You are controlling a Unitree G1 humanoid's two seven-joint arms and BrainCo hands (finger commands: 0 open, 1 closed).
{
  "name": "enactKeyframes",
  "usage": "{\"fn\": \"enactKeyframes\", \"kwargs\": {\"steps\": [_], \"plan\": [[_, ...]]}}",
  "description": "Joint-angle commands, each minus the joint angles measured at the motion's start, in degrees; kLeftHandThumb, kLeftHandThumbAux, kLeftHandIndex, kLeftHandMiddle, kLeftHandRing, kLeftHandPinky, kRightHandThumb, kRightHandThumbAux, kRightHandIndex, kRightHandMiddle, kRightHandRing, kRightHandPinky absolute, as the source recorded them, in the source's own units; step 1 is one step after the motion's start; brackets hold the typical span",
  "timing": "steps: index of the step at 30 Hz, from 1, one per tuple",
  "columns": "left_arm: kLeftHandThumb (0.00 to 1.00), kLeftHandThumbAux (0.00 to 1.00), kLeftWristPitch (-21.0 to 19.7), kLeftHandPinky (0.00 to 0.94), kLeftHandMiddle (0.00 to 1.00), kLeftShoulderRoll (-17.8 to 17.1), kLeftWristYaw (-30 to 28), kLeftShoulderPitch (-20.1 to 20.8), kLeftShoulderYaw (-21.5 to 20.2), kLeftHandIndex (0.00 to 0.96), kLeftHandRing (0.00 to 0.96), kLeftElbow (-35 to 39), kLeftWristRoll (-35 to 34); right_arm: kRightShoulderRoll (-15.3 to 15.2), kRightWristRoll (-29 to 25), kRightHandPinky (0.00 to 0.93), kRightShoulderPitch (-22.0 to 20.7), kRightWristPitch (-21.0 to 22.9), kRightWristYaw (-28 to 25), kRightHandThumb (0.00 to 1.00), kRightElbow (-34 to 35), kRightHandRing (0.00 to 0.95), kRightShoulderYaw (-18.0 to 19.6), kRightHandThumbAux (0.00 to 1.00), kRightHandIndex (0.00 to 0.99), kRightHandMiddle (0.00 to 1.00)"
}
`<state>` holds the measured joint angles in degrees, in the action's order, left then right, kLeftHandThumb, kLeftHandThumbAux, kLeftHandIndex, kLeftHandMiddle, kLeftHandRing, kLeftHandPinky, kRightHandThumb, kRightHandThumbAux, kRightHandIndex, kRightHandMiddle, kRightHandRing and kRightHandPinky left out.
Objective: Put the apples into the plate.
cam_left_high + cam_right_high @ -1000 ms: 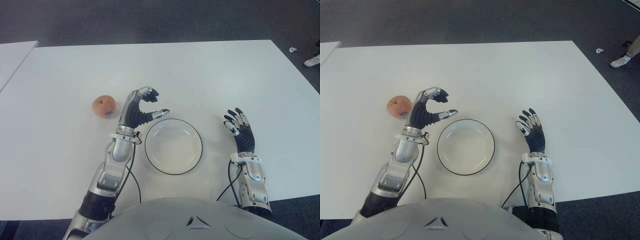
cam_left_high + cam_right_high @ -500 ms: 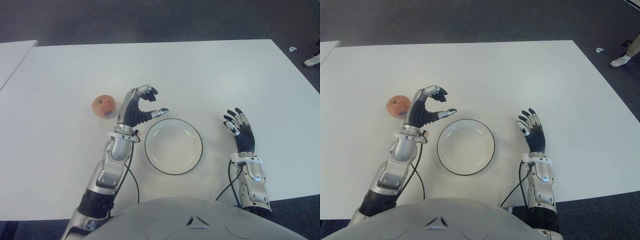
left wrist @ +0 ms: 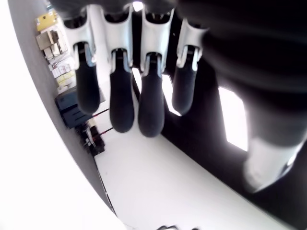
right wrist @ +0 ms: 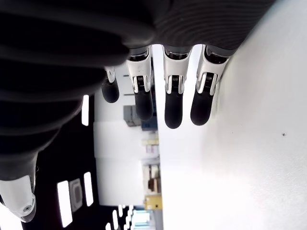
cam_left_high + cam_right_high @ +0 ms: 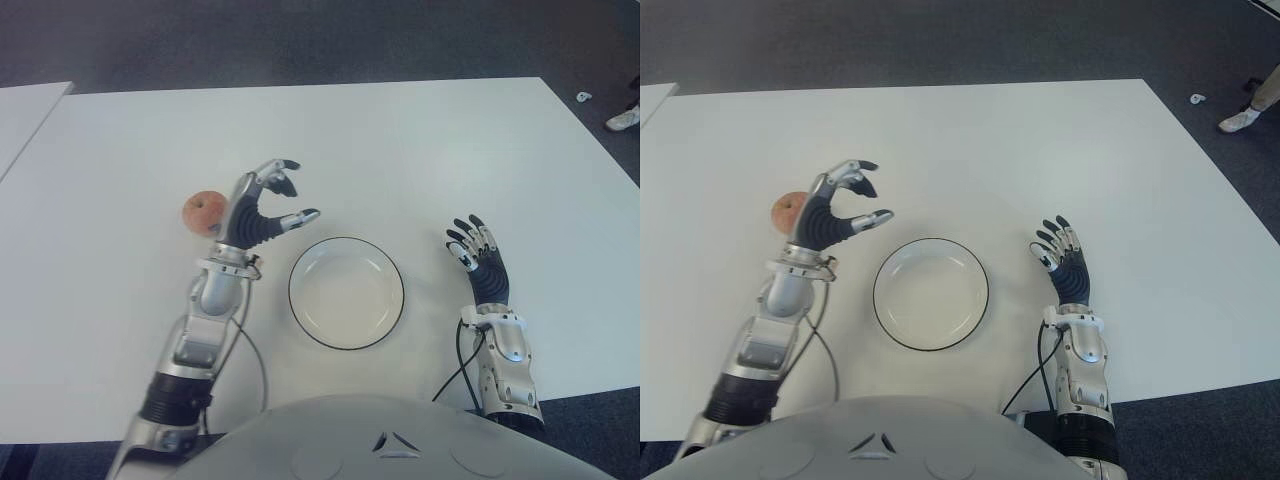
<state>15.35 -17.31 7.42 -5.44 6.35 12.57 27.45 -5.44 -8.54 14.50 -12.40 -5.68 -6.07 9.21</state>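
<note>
Left hand (image 5: 258, 205) fingers spread, empty, just right of the apple (image 5: 203, 212) (not touching). Plate (image 5: 346, 292) bare. Right hand (image 5: 478, 256) relaxed apart, right of plate.

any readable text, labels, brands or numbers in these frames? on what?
None readable.
apple: small bluish patch, likely a sticker, too small to read.
plate: plain white, dark rim, no mark.
left hand, right hand: no lettering visible.
Background shelves in the left wrist view: coloured labels, too blurred to read.
</note>
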Motion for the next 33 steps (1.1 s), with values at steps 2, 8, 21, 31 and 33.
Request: {"fn": "enactKeyframes", "kwargs": {"steps": [2, 8, 21, 31, 33], "plan": [[0.332, 0.318, -1.2, 0.068, 0.165, -9.0, 1.5, 0.2, -3.1, 0.181, 0.117, 0.9, 15.4, 0.9, -0.1, 0.256, 3.5, 5.2, -0.1, 0.313, -5.3, 0.213, -0.3, 0.596, 0.078, 0.188], [0.299, 0.227, -4.6, 0.007, 0.048, -13.3, -0.7, 0.8, -3.0, 0.116, 0.013, 1.9, 24.2, 1.0, -0.7, 0.249, 3.1, 5.3, -0.4, 0.326, -5.7, 0.215, -0.1, 0.596, 0.083, 0.191], [0.275, 0.141, -5.0, 0.000, 0.000, -19.4, -1.5, 3.4, -1.7, 0.029, 0.000, -3.7, 29.0, 0.3, -0.5, 0.230, 2.5, 5.8, -0.8, 0.315, -6.5, 0.193, 0.0, 0.615, 0.057, 0.161], [0.266, 0.113, -6.0, 0.000, 0.000, -21.0, -0.4, 5.3, -0.3, 0.001, 0.000, -7.3, 31.0, -0.8, -0.5, 0.230, 1.7, 5.4, -1.7, 0.303, -8.4, 0.194, 0.6, 0.652, 0.039, 0.147], [0.264, 0.109, -6.2, 0.000, 0.000, -21.1, -0.3, 5.6, -0.1, 0.000, 0.000, -7.8, 31.1, -0.9, -0.5, 0.224, 1.6, 5.3, -1.8, 0.301, -8.6, 0.190, 0.7, 0.660, 0.034, 0.143]]}}
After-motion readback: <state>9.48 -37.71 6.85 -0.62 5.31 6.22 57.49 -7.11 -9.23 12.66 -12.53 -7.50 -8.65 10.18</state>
